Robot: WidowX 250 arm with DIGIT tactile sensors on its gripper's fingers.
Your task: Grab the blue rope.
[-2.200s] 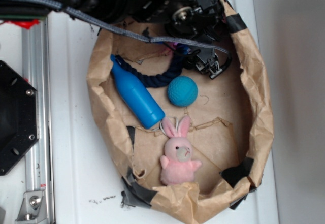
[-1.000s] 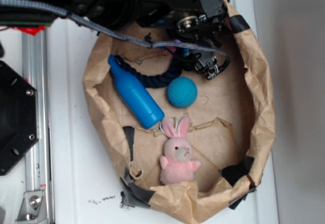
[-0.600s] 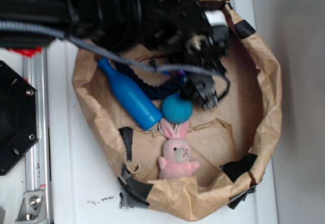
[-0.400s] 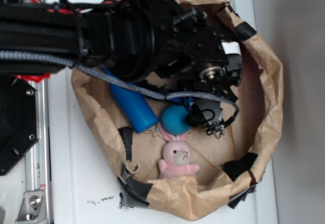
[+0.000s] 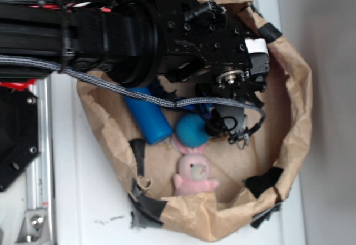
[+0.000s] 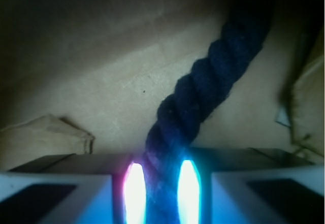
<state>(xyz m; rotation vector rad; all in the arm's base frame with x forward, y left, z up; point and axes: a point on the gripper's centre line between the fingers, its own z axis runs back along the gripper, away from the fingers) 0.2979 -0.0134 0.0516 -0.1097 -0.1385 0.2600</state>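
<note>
Claw is down inside the brown paper bag, nearly closed, with the blue rope squeezed between its two fingers; in the wrist view the navy twisted cord fills the narrow gap between the two glowing inner pad edges and runs up and away over the bag's paper floor. In the exterior view the black arm covers most of the bag's upper half, so the rope is nearly all hidden there; only a small dark blue bit shows under the wrist, just above the teal ball. Count inside the bag: one rope, one bright blue bottle, one teal ball, one pink plush bunny. Bottle lies just left of the ball, its upper end hidden under the arm; bunny sits directly below the ball, ears touching it. Black tape patches on the bag's rim: several, exact number unclear. Versus 2.2 s ago: arm has swung down from the bag's top edge over the middle, bag has been pushed out of shape and shifted, ball has moved down-left against the bottle and bunny, and the rope's hook curve that lay open above the ball is now covered.
</note>
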